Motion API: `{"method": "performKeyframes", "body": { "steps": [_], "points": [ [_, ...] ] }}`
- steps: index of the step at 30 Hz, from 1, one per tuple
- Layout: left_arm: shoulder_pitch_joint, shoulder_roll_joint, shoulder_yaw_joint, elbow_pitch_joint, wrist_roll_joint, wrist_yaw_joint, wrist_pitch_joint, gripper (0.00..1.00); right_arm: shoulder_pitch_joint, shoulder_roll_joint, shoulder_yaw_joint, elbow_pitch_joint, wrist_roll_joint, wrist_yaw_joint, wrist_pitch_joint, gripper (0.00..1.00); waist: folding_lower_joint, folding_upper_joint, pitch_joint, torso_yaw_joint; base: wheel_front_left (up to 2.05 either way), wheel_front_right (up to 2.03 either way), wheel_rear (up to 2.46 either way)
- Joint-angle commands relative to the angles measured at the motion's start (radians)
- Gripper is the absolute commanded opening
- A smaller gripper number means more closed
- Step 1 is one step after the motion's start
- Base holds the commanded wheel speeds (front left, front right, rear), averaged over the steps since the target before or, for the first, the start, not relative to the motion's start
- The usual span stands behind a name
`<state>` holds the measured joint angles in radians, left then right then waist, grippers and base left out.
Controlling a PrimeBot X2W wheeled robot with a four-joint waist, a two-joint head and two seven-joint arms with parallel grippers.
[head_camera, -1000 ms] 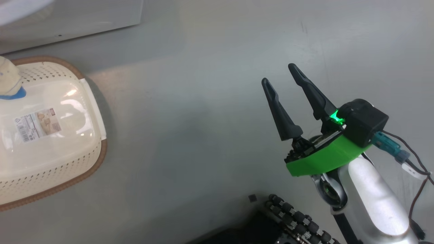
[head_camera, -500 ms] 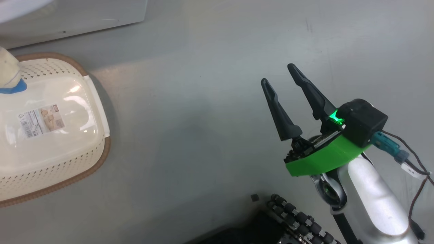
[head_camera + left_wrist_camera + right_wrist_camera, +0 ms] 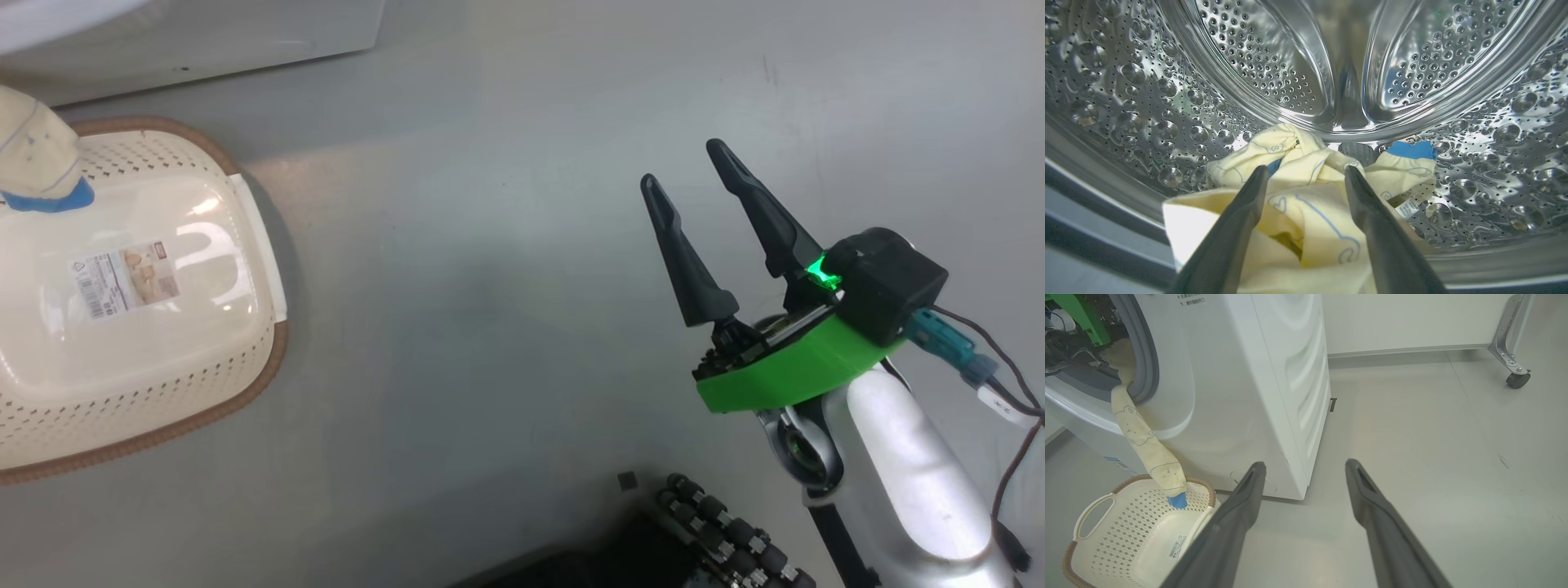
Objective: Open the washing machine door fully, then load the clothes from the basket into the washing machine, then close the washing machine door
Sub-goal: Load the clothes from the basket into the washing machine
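Observation:
My left gripper (image 3: 1306,169) is open inside the washing machine's steel drum (image 3: 1126,90), its fingers straddling the pale yellow clothes (image 3: 1306,204) heaped at the drum's mouth. In the right wrist view, one long garment (image 3: 1141,437) trails out of the white washing machine (image 3: 1274,375), past the grey gasket (image 3: 1147,355). Its blue-trimmed end dangles into the cream basket (image 3: 1118,539). The head view shows that end (image 3: 37,155) over the basket (image 3: 273,351). My right gripper (image 3: 682,164) hangs open and empty over the floor to the basket's right. The washing machine door is out of view.
A caster wheel (image 3: 1518,379) on a metal bracket stands at the far right by a white wall panel (image 3: 1404,322). My own base with black rollers (image 3: 718,523) sits at the bottom of the head view. Grey floor (image 3: 490,286) stretches between basket and right arm.
My left gripper has gone from shut to open. The head camera has shifted slightly, sliding the basket right in the picture. The right arm holds its pose.

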<state>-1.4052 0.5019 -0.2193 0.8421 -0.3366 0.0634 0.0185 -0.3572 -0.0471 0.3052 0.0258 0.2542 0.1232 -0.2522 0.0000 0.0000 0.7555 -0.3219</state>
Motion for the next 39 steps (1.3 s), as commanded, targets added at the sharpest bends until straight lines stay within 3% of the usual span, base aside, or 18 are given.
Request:
{"method": "performKeyframes", "body": {
  "steps": [1, 9, 15, 28, 39],
  "points": [
    [0.000, 0.043, 0.014, -0.037, 0.000, 0.007, -0.007, 1.00, 0.009, -0.003, 0.009, -0.027, -0.006, 0.008, -0.009, 1.00, 0.0000, 0.0000, -0.004, 0.005, 0.00, 0.00, 0.00],
    [0.147, 0.011, 0.013, -0.130, -0.017, 0.047, -0.059, 1.00, 0.021, -0.003, -0.017, -0.027, -0.027, 0.008, -0.010, 1.00, 0.0000, 0.0000, -0.039, 0.044, 0.00, 0.00, 0.00],
    [0.327, -0.027, 0.022, -0.275, -0.046, 0.089, -0.106, 1.00, 0.034, -0.003, -0.048, -0.030, -0.047, 0.008, -0.010, 1.00, 0.0000, 0.0000, -0.075, 0.077, 0.00, 0.00, 0.00],
    [0.815, -0.114, -0.032, -0.676, -0.015, 0.250, -0.182, 1.00, 0.079, -0.003, -0.101, -0.019, -0.101, 0.008, -0.010, 1.00, 0.0000, 0.0000, -0.180, 0.164, 0.00, 0.00, 0.00],
    [1.034, -0.157, -0.081, -0.794, -0.014, 0.300, -0.207, 1.00, 0.109, -0.003, -0.118, 0.011, -0.129, 0.008, -0.010, 1.00, 0.0000, 0.0000, -0.271, 0.203, 0.00, 0.00, 0.00]
  ]
}}
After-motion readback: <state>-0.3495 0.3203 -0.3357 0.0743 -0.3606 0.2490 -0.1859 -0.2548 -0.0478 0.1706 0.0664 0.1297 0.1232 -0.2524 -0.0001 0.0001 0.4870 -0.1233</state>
